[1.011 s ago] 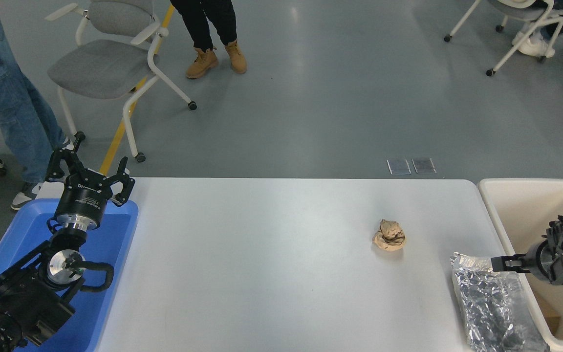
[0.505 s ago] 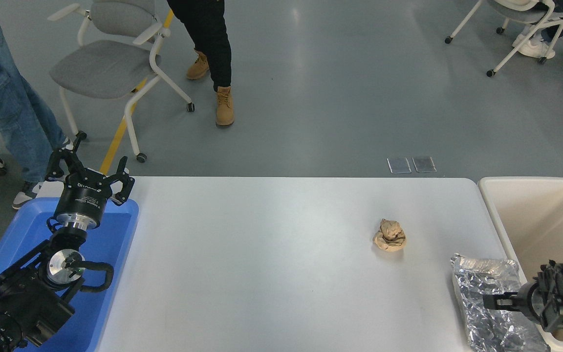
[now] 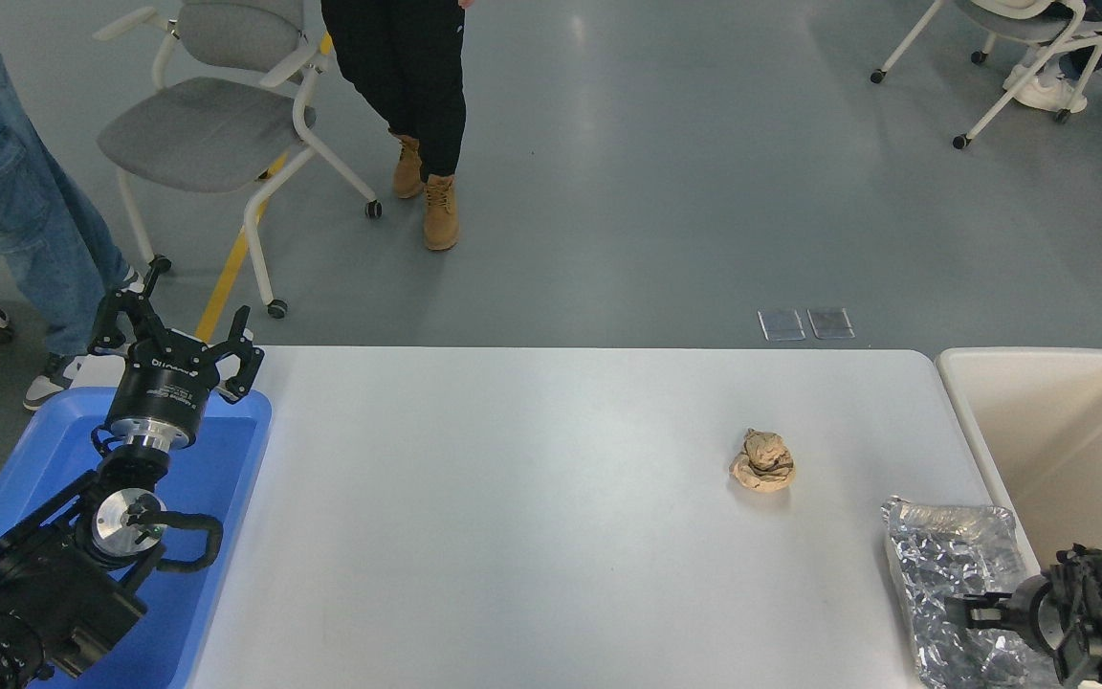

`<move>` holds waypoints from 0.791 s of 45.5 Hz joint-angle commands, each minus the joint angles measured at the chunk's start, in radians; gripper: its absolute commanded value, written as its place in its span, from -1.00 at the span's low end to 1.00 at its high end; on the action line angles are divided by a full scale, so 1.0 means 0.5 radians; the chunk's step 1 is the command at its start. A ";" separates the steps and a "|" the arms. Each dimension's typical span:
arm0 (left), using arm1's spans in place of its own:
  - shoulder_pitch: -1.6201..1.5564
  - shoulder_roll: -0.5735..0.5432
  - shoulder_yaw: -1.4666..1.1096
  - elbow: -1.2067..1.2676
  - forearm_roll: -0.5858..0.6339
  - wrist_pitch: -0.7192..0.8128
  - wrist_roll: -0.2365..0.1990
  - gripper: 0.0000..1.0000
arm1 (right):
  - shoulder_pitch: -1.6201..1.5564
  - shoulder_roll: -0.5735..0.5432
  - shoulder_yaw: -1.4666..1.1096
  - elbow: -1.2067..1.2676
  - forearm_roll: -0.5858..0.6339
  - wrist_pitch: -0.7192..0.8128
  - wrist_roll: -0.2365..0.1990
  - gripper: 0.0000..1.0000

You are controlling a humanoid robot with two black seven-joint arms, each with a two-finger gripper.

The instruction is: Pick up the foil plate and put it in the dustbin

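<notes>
A: The right arm has slid down toward the near edge since a moment ago, and its black right pincer (image 3: 967, 611) now hangs over the middle of the foil instead of its far end. The person in tan boots (image 3: 427, 196) has stepped closer too.

B: Biggest first, then: the white rectangular table (image 3: 532, 517) carries everything, with the large cream plastic dustbin (image 3: 1039, 368) hard against its right end and a blue plastic bin (image 3: 216, 469) at its left.

A: Left arm's parked over that blue bin, the left pincer (image 3: 173, 325) with its fingers spread wide apart.

B: And the shiny, crinkled silver foil plate (image 3: 943, 565) lies flat at the table's near right corner, just beside the dustbin.

A: Right pincer's over it, tips down at the foil. Whether it's gripping, I cannot tell.

B: Smallest last: a crumpled brown paper wad (image 3: 762, 461), clear of the foil.
</notes>
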 commanded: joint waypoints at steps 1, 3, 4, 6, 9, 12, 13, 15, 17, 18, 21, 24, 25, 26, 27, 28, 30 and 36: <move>0.000 0.000 0.000 0.000 0.000 0.000 0.000 0.98 | -0.021 -0.028 -0.012 -0.007 -0.001 -0.039 0.001 -0.71; 0.000 0.000 0.000 0.000 0.000 0.000 0.000 0.98 | -0.021 -0.034 -0.012 -0.007 0.002 -0.039 0.001 -0.79; 0.000 0.000 0.000 0.000 0.000 -0.003 0.000 0.98 | -0.021 -0.040 -0.012 -0.007 -0.001 -0.039 0.004 -0.81; 0.000 0.000 0.000 0.000 0.000 -0.003 0.000 0.98 | -0.021 -0.046 -0.008 -0.007 -0.004 -0.039 0.010 -0.90; 0.000 0.000 0.000 0.000 0.000 -0.003 0.000 0.98 | -0.021 -0.056 0.001 0.002 -0.007 -0.039 0.014 -1.00; 0.000 0.000 0.000 0.000 0.000 0.000 0.000 0.98 | -0.021 -0.056 0.010 0.005 -0.016 -0.039 0.020 -1.00; 0.000 0.000 0.000 0.000 0.000 -0.003 0.000 0.98 | -0.021 -0.056 0.010 0.008 -0.016 -0.039 0.020 -1.00; 0.000 0.000 0.000 0.000 0.000 -0.003 0.000 0.98 | -0.021 -0.056 0.013 0.011 -0.019 -0.039 0.023 -1.00; 0.000 0.000 0.000 0.000 0.000 -0.003 0.000 0.98 | -0.018 -0.056 0.013 0.017 -0.023 -0.039 0.023 -1.00; 0.000 0.000 0.000 0.000 0.000 -0.003 -0.003 0.98 | -0.015 -0.056 0.013 0.017 -0.023 -0.039 0.026 -1.00; 0.000 0.000 0.000 0.000 0.000 -0.003 0.000 0.98 | 0.006 -0.059 0.013 0.027 -0.023 -0.039 0.026 -1.00; 0.000 0.000 0.000 0.000 0.000 -0.003 0.000 0.98 | 0.031 -0.065 0.013 0.027 -0.026 -0.042 0.026 -1.00; 0.000 0.000 0.000 0.000 0.000 -0.003 0.000 0.98 | 0.046 -0.068 0.013 0.027 -0.026 -0.042 0.026 -1.00; 0.000 0.000 0.000 0.000 0.000 -0.003 0.000 0.98 | 0.064 -0.080 0.013 0.027 -0.026 -0.042 0.029 -1.00; 0.000 0.000 0.000 0.000 0.000 -0.003 0.000 0.98 | 0.086 -0.095 0.013 0.030 -0.029 -0.042 0.035 -1.00; 0.000 0.000 0.000 0.000 0.000 -0.003 0.000 0.98 | 0.110 -0.114 0.016 0.030 -0.029 -0.042 0.044 -1.00; 0.000 0.000 0.000 0.000 0.000 -0.003 0.000 0.98 | 0.165 -0.138 0.016 0.039 -0.029 -0.042 0.066 -1.00; 0.000 0.000 0.000 0.000 0.000 -0.003 0.000 0.98 | 0.441 -0.215 0.016 0.131 -0.032 -0.017 0.148 -1.00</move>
